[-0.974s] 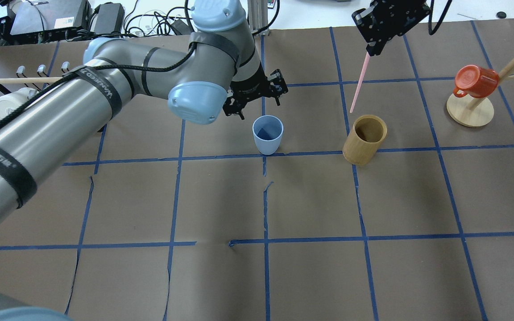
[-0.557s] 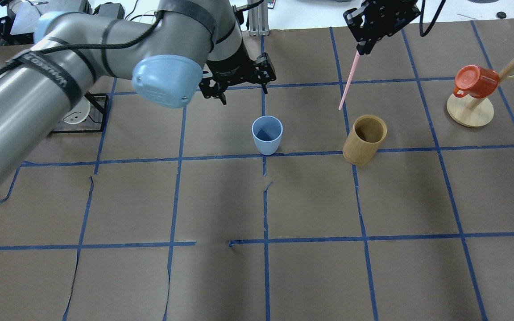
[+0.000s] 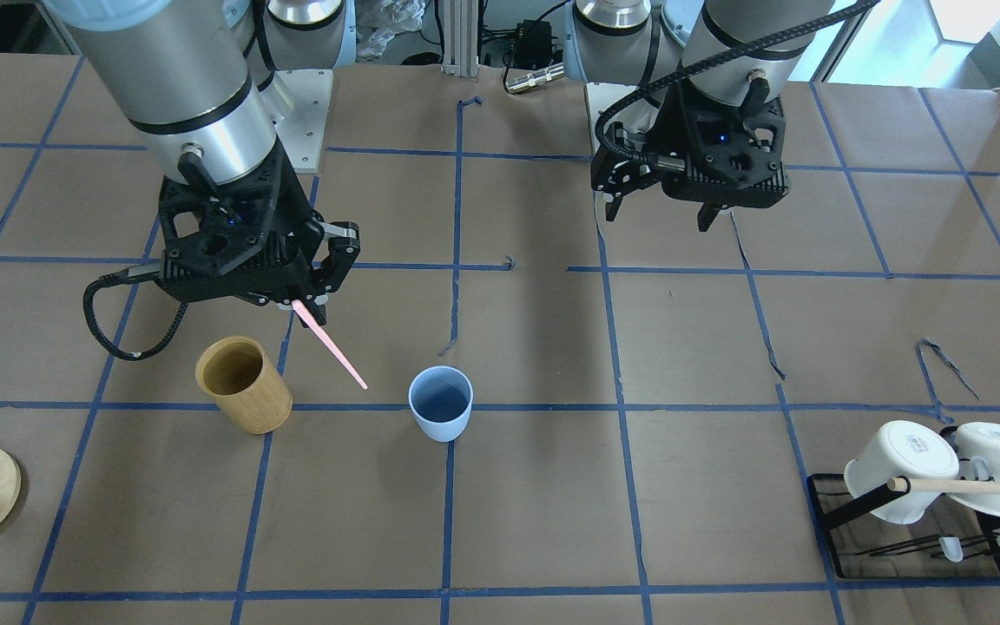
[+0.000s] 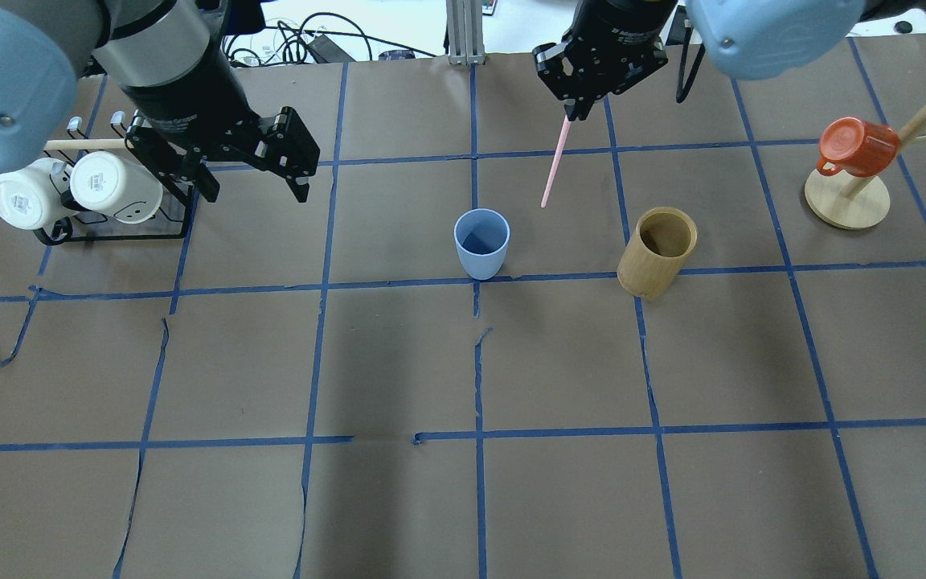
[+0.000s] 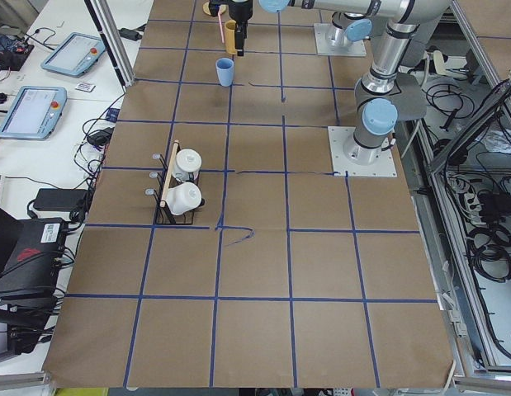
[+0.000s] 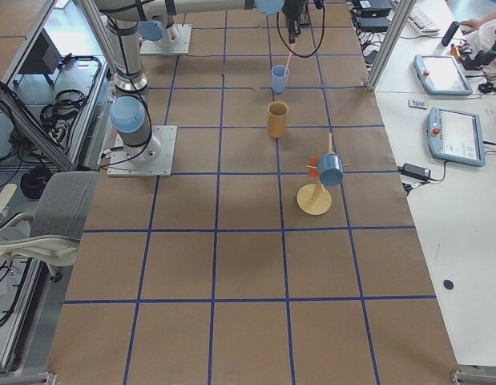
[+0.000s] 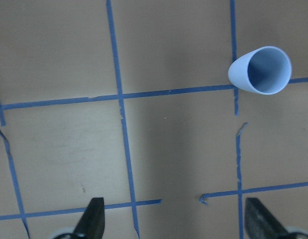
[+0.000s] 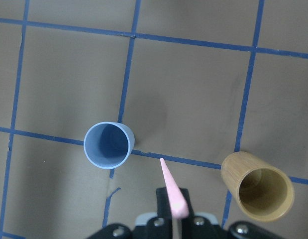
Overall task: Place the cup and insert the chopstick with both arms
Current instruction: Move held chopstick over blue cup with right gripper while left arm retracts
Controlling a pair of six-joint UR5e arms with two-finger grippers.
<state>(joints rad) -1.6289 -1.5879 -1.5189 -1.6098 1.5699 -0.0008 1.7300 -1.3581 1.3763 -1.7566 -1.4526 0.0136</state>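
The brown-papered table (image 4: 559, 362) lies bare over its whole near half, with a rack of white mugs (image 4: 77, 189) at its left edge and a mug tree (image 4: 847, 197) at its right. The left gripper (image 4: 257, 193) hangs spread wide and empty beside the rack, well left of the cup (image 4: 481, 241), which stands upright mid-table, well apart from the wooden cup (image 4: 657, 251). The right gripper (image 4: 575, 112) clamps the chopstick (image 4: 555, 161) by its top end; its long axis is steeply tilted, tip down between both cups, nearer the cup and outside its rim.
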